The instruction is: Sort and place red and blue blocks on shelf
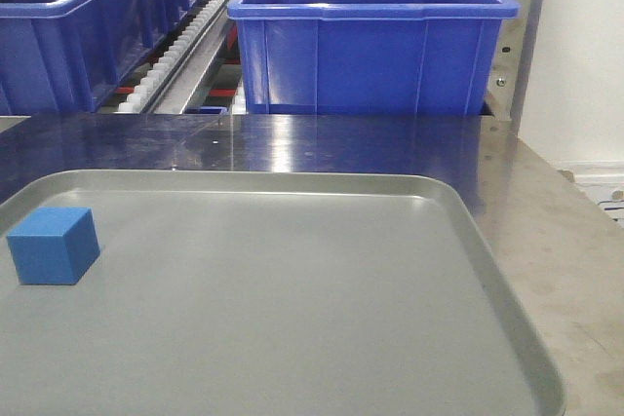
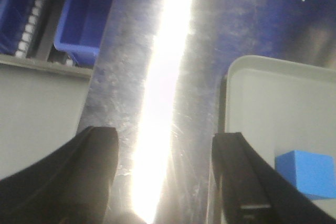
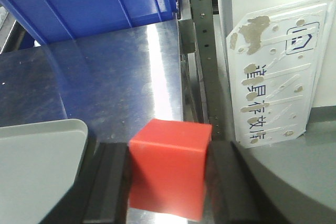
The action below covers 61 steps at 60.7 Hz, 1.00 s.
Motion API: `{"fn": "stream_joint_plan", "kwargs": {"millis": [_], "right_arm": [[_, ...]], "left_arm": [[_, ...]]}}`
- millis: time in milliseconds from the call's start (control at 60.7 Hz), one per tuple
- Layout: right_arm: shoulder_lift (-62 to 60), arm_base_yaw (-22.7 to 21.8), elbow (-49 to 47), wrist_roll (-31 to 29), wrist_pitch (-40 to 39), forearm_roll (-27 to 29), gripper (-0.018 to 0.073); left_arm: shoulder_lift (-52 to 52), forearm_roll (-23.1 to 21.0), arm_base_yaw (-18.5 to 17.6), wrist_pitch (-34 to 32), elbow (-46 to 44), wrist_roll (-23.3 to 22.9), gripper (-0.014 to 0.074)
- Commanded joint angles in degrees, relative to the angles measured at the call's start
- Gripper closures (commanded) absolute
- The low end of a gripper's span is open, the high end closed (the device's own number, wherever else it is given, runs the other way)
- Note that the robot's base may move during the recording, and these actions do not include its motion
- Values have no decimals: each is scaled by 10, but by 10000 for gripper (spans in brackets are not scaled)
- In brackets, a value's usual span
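The right gripper [image 3: 169,184] sits at the lower centre of its wrist view, its jaws pinching the red block [image 3: 170,166] from both sides above the steel surface [image 3: 121,72], beside the perforated shelf upright [image 3: 202,51]. The left gripper [image 2: 168,177] hangs over bare steel at the bottom of its view, jaws spread and empty. The blue block [image 1: 54,244] rests on the grey tray [image 1: 292,319], at the left edge of the front view.

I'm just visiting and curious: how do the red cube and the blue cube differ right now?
The red cube is clamped between the right arm's jaws, beside the grey tray. The blue cube lies free on that tray, with nothing touching it. The red cube is bright red and the blue cube is mid blue. Both are plain matte cubes.
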Motion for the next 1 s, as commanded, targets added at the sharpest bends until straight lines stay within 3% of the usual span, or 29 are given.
{"fn": "stream_joint_plan", "kwargs": {"millis": [0,264,643,988], "right_arm": [[2,-3,-15,-2,-50,-6,510],[2,-3,-15,-2,-50,-6,510],[2,-3,-15,-2,-50,-6,510],[2,-3,-15,-2,-50,-6,510]], "left_arm": [[27,-22,-3,1,-50,9,129],[90,-46,-8,46,-123,25,129],[152,-48,-104,40,-133,22,129],[206,-77,-158,35,-150,22,129]]}}
